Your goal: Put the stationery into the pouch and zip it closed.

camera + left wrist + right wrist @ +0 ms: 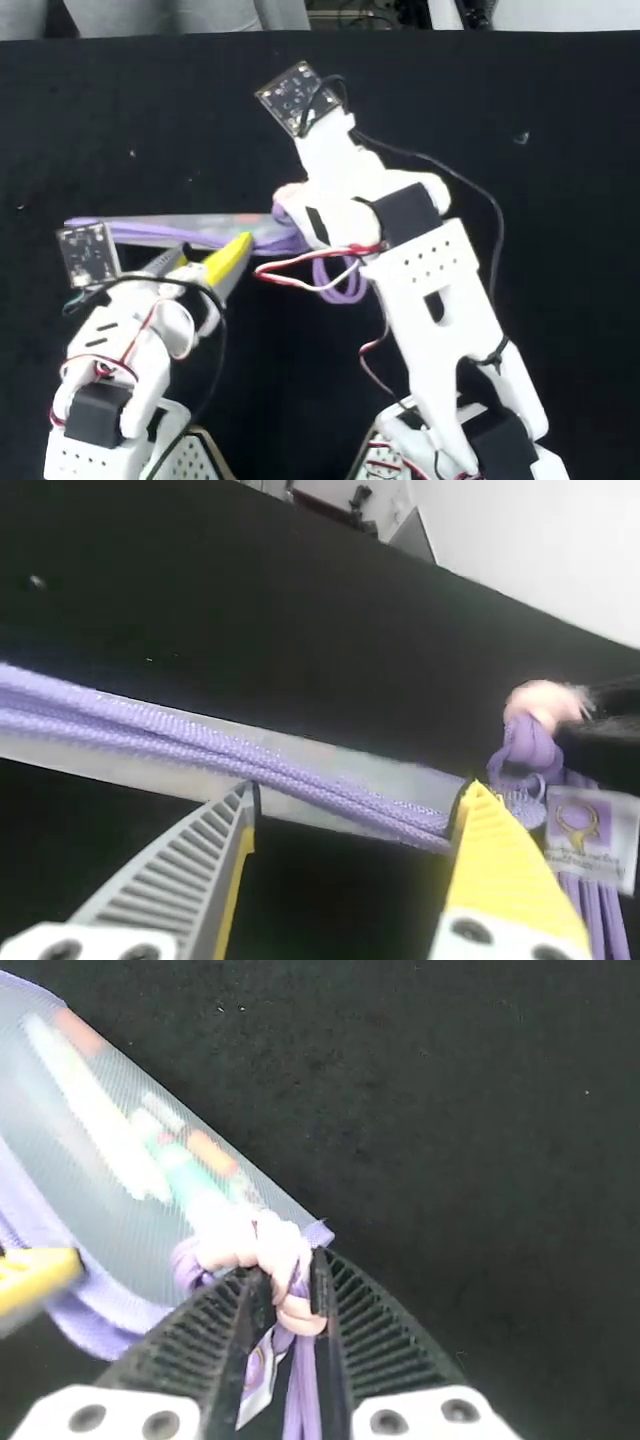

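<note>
The pouch (190,229) hangs above the black table, translucent with a purple zipper edge (230,755). Pens and other stationery (165,1155) show through its mesh side. My right gripper (285,1285) is shut on the pink and purple zipper pull (255,1245) at the pouch's right end (288,212). The purple cord (342,286) and a label tag (582,836) trail from that end. My left gripper (358,795) is open at the pouch's near edge, its grey finger (195,865) and yellow finger (500,855) apart, the zipper edge just beyond their tips (205,252).
Red and white cables (300,274) hang from the right arm over the cord. The left arm's base (110,400) and the right arm's base (450,400) stand at the near edge. The black table (540,120) stretches bare to the right and back.
</note>
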Controlling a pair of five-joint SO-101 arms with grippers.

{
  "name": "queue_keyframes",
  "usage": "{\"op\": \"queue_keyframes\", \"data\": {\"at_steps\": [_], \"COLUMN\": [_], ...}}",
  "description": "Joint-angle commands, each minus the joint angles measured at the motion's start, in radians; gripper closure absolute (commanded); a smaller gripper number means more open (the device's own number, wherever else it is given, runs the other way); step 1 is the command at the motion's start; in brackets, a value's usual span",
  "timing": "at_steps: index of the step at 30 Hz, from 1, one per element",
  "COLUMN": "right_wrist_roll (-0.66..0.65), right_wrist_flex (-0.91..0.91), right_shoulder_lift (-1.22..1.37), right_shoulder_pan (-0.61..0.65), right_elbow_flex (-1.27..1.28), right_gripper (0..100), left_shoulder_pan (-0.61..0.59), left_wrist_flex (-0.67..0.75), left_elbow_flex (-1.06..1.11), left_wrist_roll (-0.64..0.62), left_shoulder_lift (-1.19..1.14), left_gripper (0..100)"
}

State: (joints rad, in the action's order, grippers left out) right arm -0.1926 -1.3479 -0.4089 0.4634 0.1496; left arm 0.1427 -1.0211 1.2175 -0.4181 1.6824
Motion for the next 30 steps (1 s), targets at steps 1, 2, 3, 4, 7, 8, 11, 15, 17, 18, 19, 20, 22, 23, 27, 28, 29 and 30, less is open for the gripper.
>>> {"op": "queue_keyframes", "data": {"at_steps": [1, 2, 3, 4, 7, 8, 11, 15, 17, 18, 19, 20, 22, 23, 27, 28, 29, 30], "right_wrist_roll": [0.011, 0.012, 0.012, 0.012, 0.012, 0.012, 0.014, 0.011, 0.011, 0.011, 0.008, 0.008, 0.006, 0.006, 0.006, 0.008, 0.012, 0.012], "right_wrist_flex": [0.015, 0.015, 0.015, 0.015, 0.029, 0.031, 0.038, 0.046, 0.044, 0.044, 0.044, 0.044, 0.044, 0.044, 0.044, 0.044, 0.044, 0.044], "right_shoulder_lift": [-0.054, -0.053, -0.053, -0.051, -0.051, -0.051, -0.051, -0.051, -0.051, -0.051, -0.051, -0.051, -0.051, -0.051, -0.048, -0.044, -0.031, -0.013], "right_shoulder_pan": [0.041, 0.040, 0.040, 0.032, -0.006, -0.025, -0.061, -0.077, -0.077, -0.077, -0.077, -0.078, -0.078, -0.078, -0.126, -0.146, -0.164, -0.176], "right_elbow_flex": [-0.010, -0.012, -0.012, -0.012, -0.012, -0.012, -0.012, -0.012, -0.012, -0.012, -0.013, -0.015, -0.015, -0.013, -0.012, -0.012, -0.010, -0.010], "right_gripper": [98.8, 98.8, 98.8, 98.8, 98.8, 98.8, 98.8, 98.8, 98.8, 98.8, 98.8, 98.8, 98.8, 98.8, 98.2, 97.5, 94.9, 90.5], "left_shoulder_pan": [-0.093, -0.111, -0.120, -0.124, -0.120, -0.120, -0.120, -0.068, -0.033, -0.027, -0.027, -0.038, -0.091, -0.127, -0.321, -0.383, -0.444, -0.506], "left_wrist_flex": [-0.006, -0.008, -0.020, -0.040, -0.118, -0.138, -0.183, -0.281, -0.345, -0.373, -0.388, -0.391, -0.393, -0.393, -0.390, -0.390, -0.391, -0.391], "left_elbow_flex": [-0.165, -0.205, -0.246, -0.294, -0.429, -0.460, -0.526, -0.613, -0.670, -0.704, -0.737, -0.766, -0.823, -0.845, -0.886, -0.886, -0.885, -0.880], "left_wrist_roll": [0.098, 0.127, 0.147, 0.158, 0.138, 0.127, 0.115, 0.123, 0.138, 0.152, 0.166, 0.189, 0.282, 0.325, 0.468, 0.485, 0.493, 0.494], "left_shoulder_lift": [-0.087, -0.127, -0.170, -0.209, -0.316, -0.350, -0.442, -0.546, -0.578, -0.585, -0.585, -0.583, -0.575, -0.571, -0.552, -0.548, -0.546, -0.552], "left_gripper": [68, 69, 69, 69, 69, 69, 68, 68, 68, 68, 68, 68, 69, 69, 69, 69, 69, 69]}}
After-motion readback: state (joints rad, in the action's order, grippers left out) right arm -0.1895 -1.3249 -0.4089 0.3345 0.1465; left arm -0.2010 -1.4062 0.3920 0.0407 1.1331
